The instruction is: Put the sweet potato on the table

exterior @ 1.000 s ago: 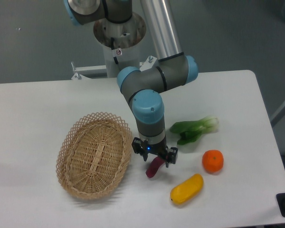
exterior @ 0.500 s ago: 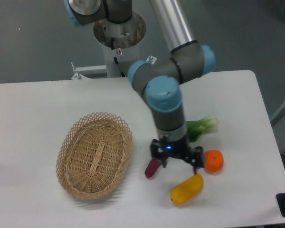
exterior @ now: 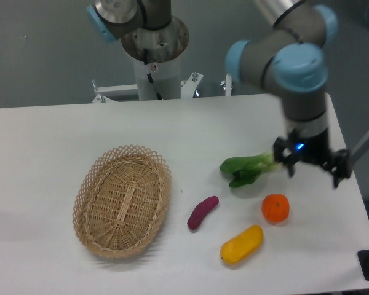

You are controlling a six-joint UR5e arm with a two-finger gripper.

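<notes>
— Purple-magenta and slim, the sweet potato (exterior: 202,212) lies flat on the white counter (exterior: 61,132), a little below the middle of the frame. It rests at a slant, its upper end toward the right, its lower end toward the left.

— What lies round it?

— An oval wicker basket (exterior: 122,200) sits to its left, near but apart from it. Lower right of the tuber is a yellow oblong fruit (exterior: 241,244), also apart. A round orange (exterior: 275,208) stands further right, just above that yellow fruit. A leafy green vegetable (exterior: 249,169) with a pale stalk lies above and to the right of the tuber.

— And the arm?

— The gripper (exterior: 312,165) hangs at the right side of the frame, well apart from the sweet potato, beside the pale end of the green vegetable and above the orange. A small blue light shows on its body. The jaws stand spread wide, one dark finger on each side, and nothing is between them.

— Does anything touch the tuber?

— Nothing but the counter under it. The arm's grey links and blue joint caps rise from the gripper to the upper right corner, and the robot's base column stands at the upper middle, behind the counter's far edge.
</notes>
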